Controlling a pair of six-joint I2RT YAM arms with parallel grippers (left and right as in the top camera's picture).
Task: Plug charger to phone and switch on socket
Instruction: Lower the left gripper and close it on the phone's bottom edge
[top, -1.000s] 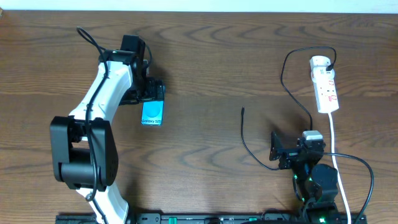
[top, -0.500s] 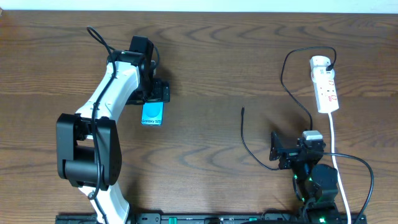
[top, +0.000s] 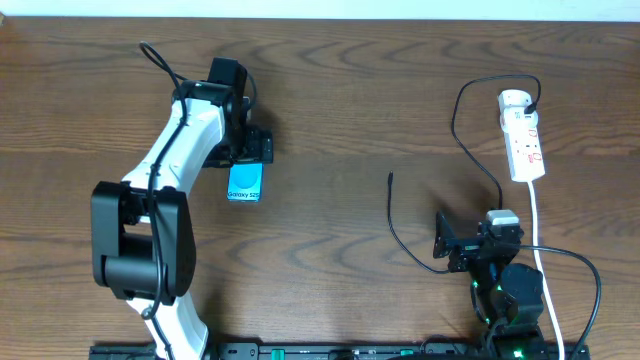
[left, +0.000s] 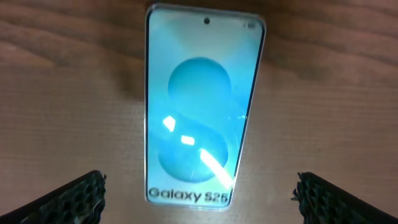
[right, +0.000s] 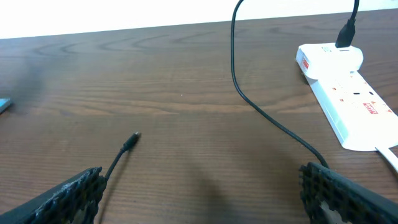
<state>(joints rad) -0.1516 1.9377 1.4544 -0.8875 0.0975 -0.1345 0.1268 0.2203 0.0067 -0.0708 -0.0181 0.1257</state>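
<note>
The phone (top: 245, 184) lies flat on the table, its teal screen reading "Galaxy S25". In the left wrist view the phone (left: 199, 106) fills the middle. My left gripper (top: 248, 150) hovers over the phone's far end, open, one finger on each side of it (left: 200, 198), touching nothing. The charger, a thin black cable, runs from the socket (top: 523, 135) in a loop to its free plug tip (top: 390, 178). In the right wrist view the tip (right: 132, 140) lies ahead to the left and the socket (right: 345, 93) at the right. My right gripper (top: 443, 243) is open and empty (right: 202, 193).
The socket's white cord (top: 537, 225) runs down past my right arm. A black cable (top: 585, 290) loops by the right arm's base. The table's far edge meets a white wall (right: 124, 15).
Between one second and half a second ago, my left arm shifted slightly right and away over the phone's far end. It has stayed still since. The right arm has not moved.
</note>
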